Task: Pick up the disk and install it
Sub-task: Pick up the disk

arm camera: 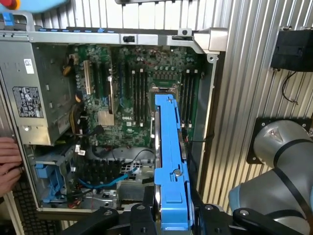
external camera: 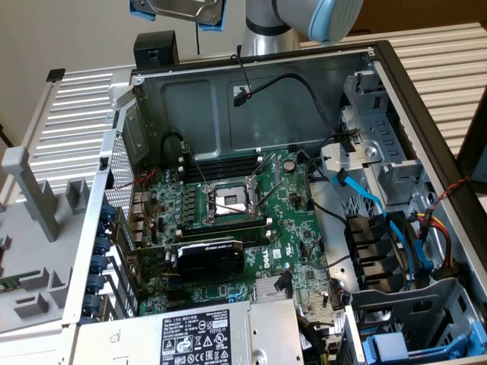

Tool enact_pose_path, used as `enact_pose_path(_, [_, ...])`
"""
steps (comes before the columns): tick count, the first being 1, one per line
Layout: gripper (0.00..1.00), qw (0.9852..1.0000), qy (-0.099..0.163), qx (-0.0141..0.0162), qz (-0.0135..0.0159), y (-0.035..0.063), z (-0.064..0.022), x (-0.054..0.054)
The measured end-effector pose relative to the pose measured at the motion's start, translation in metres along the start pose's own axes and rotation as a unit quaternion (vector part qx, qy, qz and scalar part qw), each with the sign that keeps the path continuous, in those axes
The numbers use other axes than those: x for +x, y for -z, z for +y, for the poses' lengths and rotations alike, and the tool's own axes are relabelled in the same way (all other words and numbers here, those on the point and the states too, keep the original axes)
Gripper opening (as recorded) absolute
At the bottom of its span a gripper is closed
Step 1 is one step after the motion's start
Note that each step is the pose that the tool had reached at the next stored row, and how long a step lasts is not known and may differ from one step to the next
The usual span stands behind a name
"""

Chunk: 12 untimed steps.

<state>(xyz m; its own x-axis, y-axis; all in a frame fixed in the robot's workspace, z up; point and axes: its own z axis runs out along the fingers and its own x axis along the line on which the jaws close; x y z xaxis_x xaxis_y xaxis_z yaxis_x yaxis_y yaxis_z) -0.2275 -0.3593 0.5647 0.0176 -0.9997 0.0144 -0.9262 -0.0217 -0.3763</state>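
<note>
Fingers [arm camera: 141, 215] clamped on the disk [arm camera: 170, 147], held edge-on, its long axis running straight out from them. I hold it above the open case [external camera: 198, 106], with the drive bay [external camera: 396, 342] well apart.

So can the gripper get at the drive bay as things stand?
Probably, with care: the case lies open and the gripper holds the disk above it. But a hand rests at the case edge beside the drive bay, with blue cables close by.
</note>
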Motion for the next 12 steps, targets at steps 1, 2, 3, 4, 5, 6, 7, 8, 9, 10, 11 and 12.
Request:
enact_pose_path(1, [0.37, 1.0, 0.0, 0.0019, -0.0004, -0.0006, -0.0014, 0.003])
enact_pose_path(2, [0.37, 1.0, 0.0, 0.0037, -0.0009, -0.0013, -0.0029, 0.006])
enact_pose_path(3, [0.37, 1.0, -0.001, 0.0053, -0.0014, -0.002, -0.0046, 0.008])
enact_pose_path(4, [0.37, 1.0, -0.001, 0.007, -0.0019, -0.0028, -0.0065, 0.011])
enact_pose_path(5, [0.37, 1.0, -0.001, 0.0086, -0.0024, -0.0035, -0.0082, 0.013])
enact_pose_path(6, [0.37, 0.9999, -0.001, 0.0104, -0.0028, -0.0044, -0.0101, 0.016])
enact_pose_path(7, [0.37, 0.9999, -0.002, 0.012, -0.0032, -0.0051, -0.0119, 0.018])
enact_pose_path(8, [0.37, 0.9999, -0.002, 0.0135, -0.0036, -0.0058, -0.0136, 0.02])
enact_pose_path(9, [0.37, 0.9999, -0.002, 0.0152, -0.004, -0.0067, -0.0155, 0.023])
enact_pose_path(10, [0.37, 0.9998, -0.002, 0.0168, -0.0044, -0.0074, -0.0173, 0.025])
enact_pose_path(11, [0.37, 0.9998, -0.002, 0.0183, -0.0049, -0.0082, -0.0191, 0.028])
enact_pose_path(12, [0.37, 0.9998, -0.002, 0.0199, -0.0052, -0.009, -0.021, 0.03])
